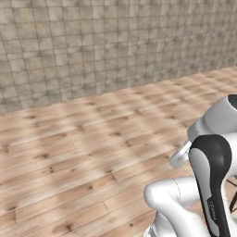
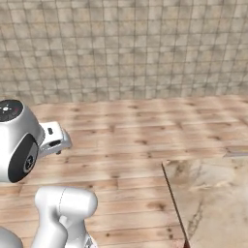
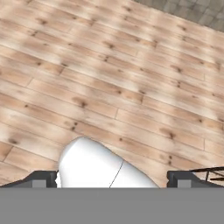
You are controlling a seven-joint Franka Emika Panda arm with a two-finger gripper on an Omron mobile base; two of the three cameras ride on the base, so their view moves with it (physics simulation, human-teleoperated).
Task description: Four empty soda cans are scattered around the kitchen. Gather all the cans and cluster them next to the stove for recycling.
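Note:
The soda cans and the stove are out of view. My gripper (image 3: 111, 179) points down at the kitchen's wood plank floor (image 3: 131, 78). Its two dark fingertips (image 3: 43, 179) stand wide apart at the bottom of the hand view, open, with no object between them. The arm is folded low over the base, and its white hand (image 2: 53, 138) juts out above the floor.
A tan tiled wall (image 1: 92, 46) runs along the far side of the bare plank floor (image 1: 83, 139). The corner of a beige marble counter (image 2: 213, 193) with a dark red edge sits at the lower right of the right base view.

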